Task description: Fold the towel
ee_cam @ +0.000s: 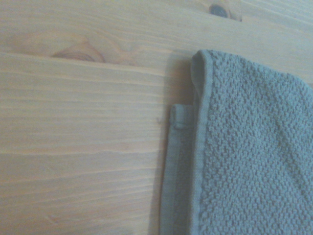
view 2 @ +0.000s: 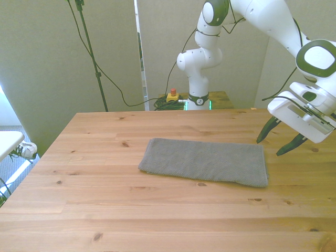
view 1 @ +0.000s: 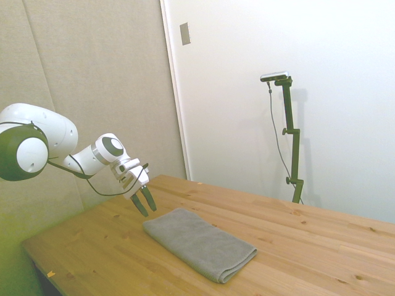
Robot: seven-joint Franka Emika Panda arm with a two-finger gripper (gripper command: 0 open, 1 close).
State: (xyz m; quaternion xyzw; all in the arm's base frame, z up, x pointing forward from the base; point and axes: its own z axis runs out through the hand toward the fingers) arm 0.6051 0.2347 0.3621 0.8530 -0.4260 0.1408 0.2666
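Grey towel (view 2: 206, 161) lies folded flat mid-table (view 2: 105, 210), its hemmed layers slightly offset at one end in the wrist view. The gripper (view 2: 279, 139) hovers above the table beside the towel's end at the front view's right, fingers spread, empty.

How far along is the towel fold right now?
Done: the towel lies flat on the table in layers; the wrist view shows a lower layer's hem peeking out. In hand: nothing; the gripper hovers open off the towel's end at the front view's right. Left: grasp that end and fold it over.
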